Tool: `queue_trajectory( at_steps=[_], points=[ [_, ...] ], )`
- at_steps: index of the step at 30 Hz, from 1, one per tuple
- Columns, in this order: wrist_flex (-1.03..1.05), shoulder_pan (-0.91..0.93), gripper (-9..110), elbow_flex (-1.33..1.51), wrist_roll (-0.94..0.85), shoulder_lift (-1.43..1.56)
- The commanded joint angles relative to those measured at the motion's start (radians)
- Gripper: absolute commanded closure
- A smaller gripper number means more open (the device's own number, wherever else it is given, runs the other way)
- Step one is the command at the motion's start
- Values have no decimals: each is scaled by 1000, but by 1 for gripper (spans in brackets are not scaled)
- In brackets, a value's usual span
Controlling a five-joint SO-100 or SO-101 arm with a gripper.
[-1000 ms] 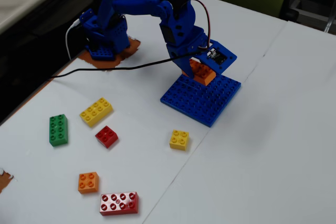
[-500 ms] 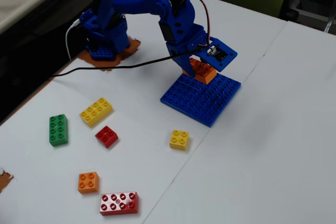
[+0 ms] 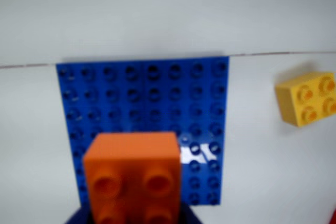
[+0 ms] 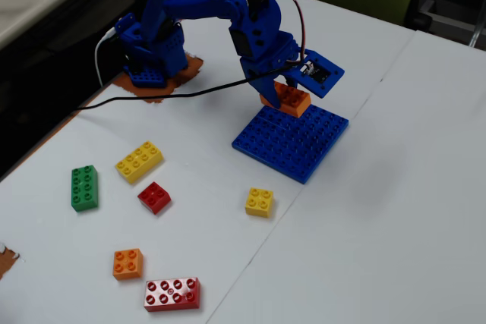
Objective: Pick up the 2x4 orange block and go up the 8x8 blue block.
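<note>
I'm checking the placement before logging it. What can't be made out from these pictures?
- One fingertip of the gripper: hidden by the orange block in the fixed view, cut off by the bottom edge in the wrist view.
- Orange block: near end cut off there, so its length is unclear.
- Contact with the blue plate: neither view settles it.

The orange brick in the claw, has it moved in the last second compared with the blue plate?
Not clearly. In the fixed view the orange brick, held in the gripper, is in about the same place: it was over the blue plate's far edge before, and still is now.
</note>
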Motion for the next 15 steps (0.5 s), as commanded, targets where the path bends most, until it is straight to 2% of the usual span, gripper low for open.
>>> queue_trajectory(
  at_steps=[1, 15],
  points=[
    [-15, -20, 101, -51, -29, 11],
    [-52, -18, 101, -58, -17, -15]
  ],
)
